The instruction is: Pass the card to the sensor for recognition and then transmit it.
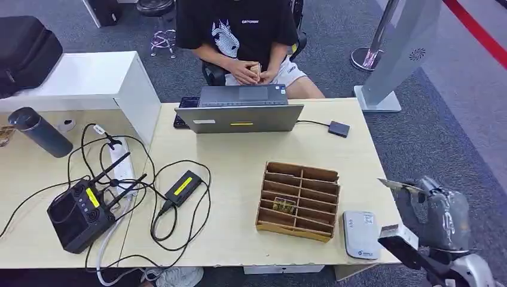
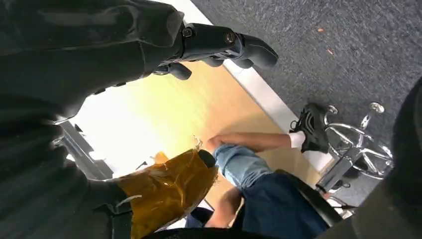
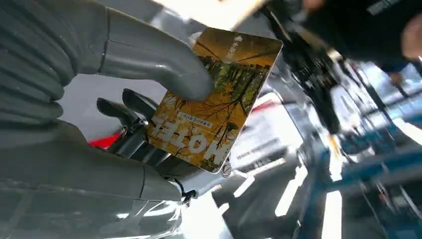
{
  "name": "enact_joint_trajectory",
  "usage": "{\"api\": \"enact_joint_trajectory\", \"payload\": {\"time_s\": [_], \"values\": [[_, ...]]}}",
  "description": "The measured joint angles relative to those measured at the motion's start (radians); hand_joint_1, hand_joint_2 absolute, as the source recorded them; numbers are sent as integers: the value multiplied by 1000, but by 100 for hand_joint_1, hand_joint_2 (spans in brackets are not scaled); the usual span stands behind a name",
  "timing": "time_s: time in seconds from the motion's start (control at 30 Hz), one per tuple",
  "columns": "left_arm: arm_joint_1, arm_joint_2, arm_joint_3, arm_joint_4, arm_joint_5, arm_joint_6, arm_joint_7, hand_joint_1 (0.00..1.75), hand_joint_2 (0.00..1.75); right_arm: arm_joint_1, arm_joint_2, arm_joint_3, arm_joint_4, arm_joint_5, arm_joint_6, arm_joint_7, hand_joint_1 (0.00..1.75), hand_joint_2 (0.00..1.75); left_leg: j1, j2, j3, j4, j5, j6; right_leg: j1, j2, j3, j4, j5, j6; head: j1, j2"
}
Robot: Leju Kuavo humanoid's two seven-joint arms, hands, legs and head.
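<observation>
The right hand [image 3: 99, 99] pinches the orange forest-print plastic card [image 3: 215, 97] off the right edge of the pale wooden surface [image 1: 239, 173], not yet over the white rounded sensor [image 1: 360, 234]; scanning and handover remain.

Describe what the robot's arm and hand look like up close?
The right hand has a grey ribbed cover, a thick smooth grey thumb and slimmer dark fingers. From the head view, the right arm is silver-grey metal with a black block near the wrist.
</observation>
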Motion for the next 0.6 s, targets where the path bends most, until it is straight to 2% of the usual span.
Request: {"api": "enact_joint_trajectory", "payload": {"time_s": [0.07, 0.13, 0.2, 0.27, 0.3, 0.37, 0.47, 0.5, 0.6], "values": [[0, 0, 1, 0, -2, -2, 0, 0, 175, -17, 9, 3, -51, 29, 36, 3, 175, 175, 0, 1, -2, -1, 0, 0, 0, 0, 0, 1, 0, 0, 0, 0], [-1, 3, 0, 0, -13, -11, 0, 0, 175, -96, 13, 38, -66, 56, 113, 33, 175, 175, 0, 5, -2, -1, 0, -1, 0, 4, 0, 2, 1, -1, 0, 0], [-5, 8, 0, 0, -35, -32, -9, 0, 175, -256, 36, 124, -33, 73, 268, 89, 175, 175, 0, 14, -6, -1, 0, -1, 1, 12, -1, 2, 3, -3, 0, 0], [-15, 18, -6, 0, -60, -59, -23, 0, 175, -446, 106, 248, 74, 68, 406, 145, 175, 175, 1, 21, -4, -2, 2, -4, 1, 20, -3, 2, 7, -5, 0, 0], [-22, 24, -12, 0, -72, -72, -34, 0, 175, -549, 156, 315, 156, 58, 443, 183, 175, 175, 1, 23, -4, -2, 5, -5, 2, 21, -4, 3, 9, -5, 0, 0], [-33, 36, -25, 0, -87, -90, -53, 0, 175, -725, 261, 415, 315, 43, 453, 233, 175, 175, 2, 22, -6, -1, 8, -7, 1, 21, -8, 4, 12, -8, 0, 0], [-37, 48, -37, 0, -100, -97, -68, 0, 175, -869, 367, 500, 473, 40, 444, 268, 175, 175, 4, 5, -2, -2, 14, -9, 3, 8, -7, 5, 11, -8, 1, 0], [-35, 54, -44, 0, -104, -101, -72, 0, 175, -944, 419, 532, 573, 59, 441, 300, 175, 175, 4, 4, -5, -2, 16, -11, 3, 7, -11, 7, 12, -9, 2, 0], [-34, 63, -60, 0, -118, -109, -78, 0, 175, -1122, 509, 591, 784, 90, 432, 359, 175, 175, 4, 4, -10, -2, 17, -13, 3, 7, -17, 8, 13, -11, 2, 0]]}}
